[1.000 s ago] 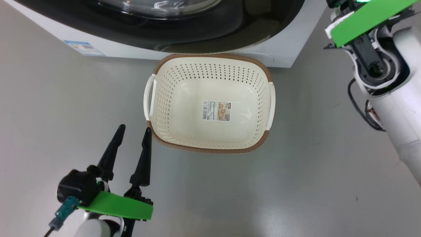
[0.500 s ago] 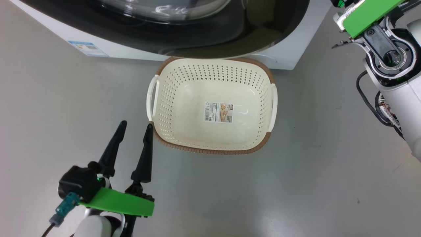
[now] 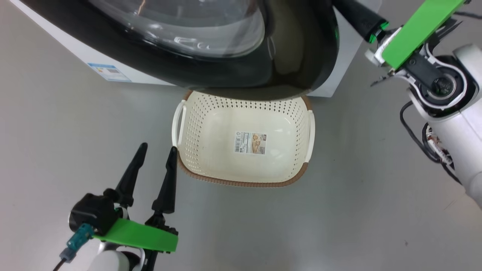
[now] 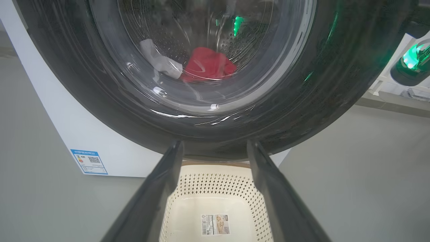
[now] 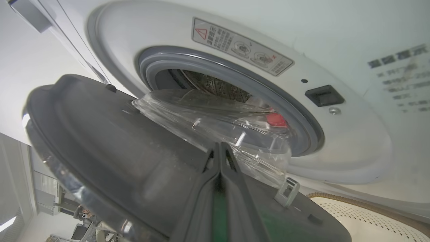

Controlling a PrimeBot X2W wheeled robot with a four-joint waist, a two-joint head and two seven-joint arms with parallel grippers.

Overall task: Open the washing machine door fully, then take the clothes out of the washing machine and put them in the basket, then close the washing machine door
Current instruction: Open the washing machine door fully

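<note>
The washing machine door point(image 3: 211, 64), black rim and bulging glass, stands part-way open from the white washing machine point(image 3: 348, 56), over the far edge of the cream basket point(image 3: 301, 158). My right gripper point(image 5: 220, 149) is shut, its fingers lying against the door's grey inner face point(image 5: 100, 141); in the head view the right gripper point(image 3: 350, 11) reaches past the door's right edge. Red clothes point(image 4: 208, 67) with a white piece point(image 4: 161, 62) lie in the drum, seen through the glass. My left gripper point(image 3: 158, 147) is open and holds nothing, low beside the basket's near left corner.
A grey rubber ring point(image 5: 235, 77) frames the drum opening, and a dark latch slot point(image 5: 324, 95) sits on the machine's front. A blue label point(image 3: 109, 71) marks the lower panel. Grey floor point(image 3: 339, 210) spreads around the basket, which holds just a paper label point(image 3: 250, 142).
The door has swung further out, now covering the basket's far rim. My right arm has moved with it. The left gripper stays open in place; the head view shifted slightly.
</note>
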